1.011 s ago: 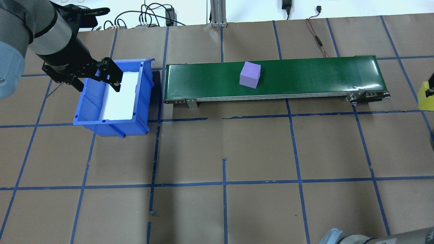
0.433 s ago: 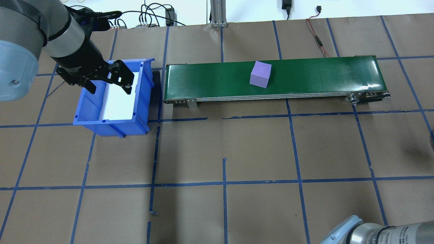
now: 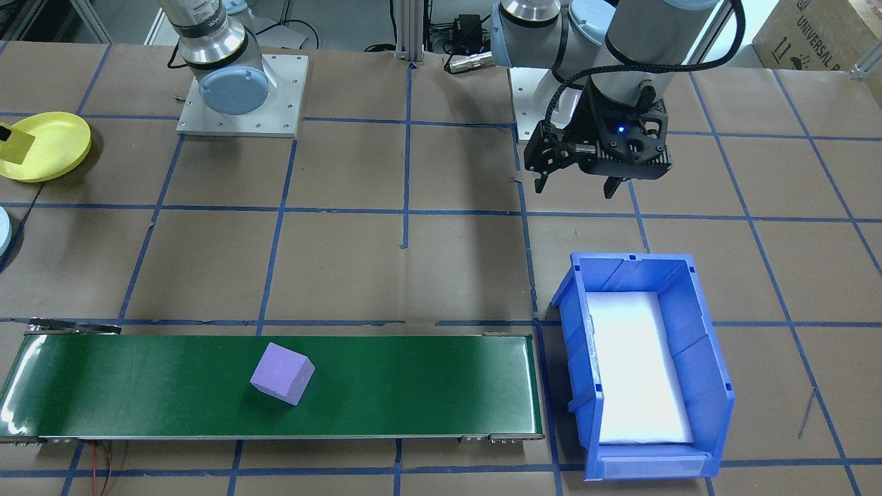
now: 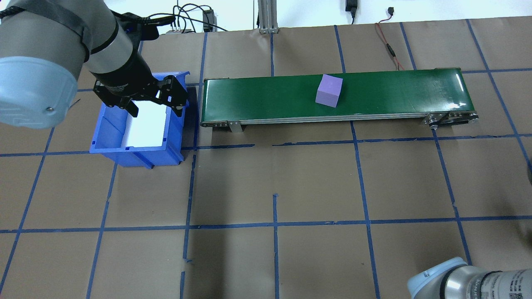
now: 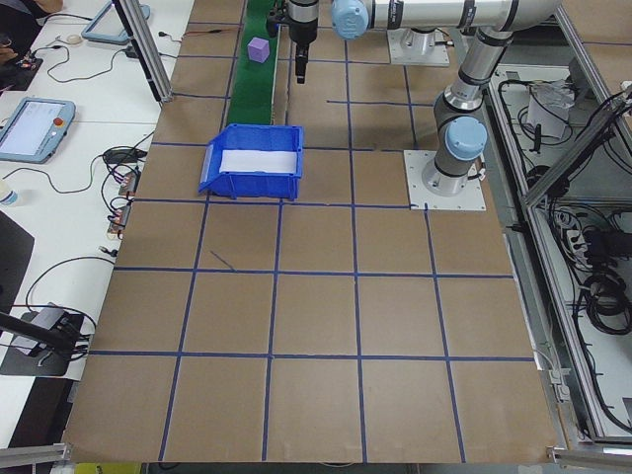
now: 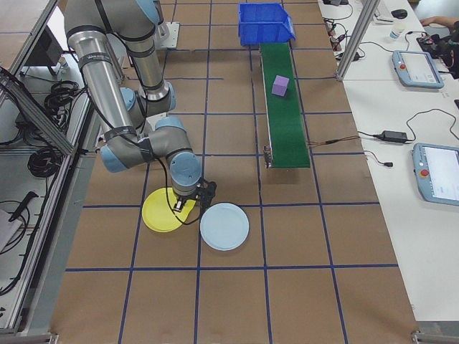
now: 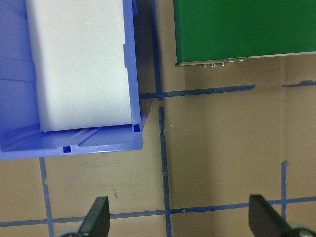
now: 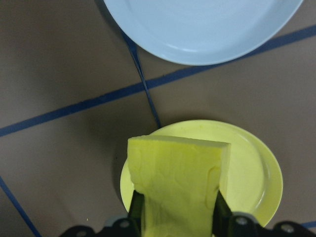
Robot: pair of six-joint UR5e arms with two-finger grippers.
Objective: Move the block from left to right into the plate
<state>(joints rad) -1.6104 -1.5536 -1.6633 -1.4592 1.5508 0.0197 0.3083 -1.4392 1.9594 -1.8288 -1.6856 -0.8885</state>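
Right wrist-mounted: right jaws clamp yellow block above yellow plate; left jaws wide

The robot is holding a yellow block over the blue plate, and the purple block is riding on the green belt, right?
Almost. The right wrist-mounted view shows the yellow block, held in the right gripper, over the yellow plate, not the blue plate. The purple block is indeed on the green belt.

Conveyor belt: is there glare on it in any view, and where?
Overhead exterior: bright glare on the belt at its right end. Exterior front-facing: a white sheen at its left end. The purple block sits outside both patches.
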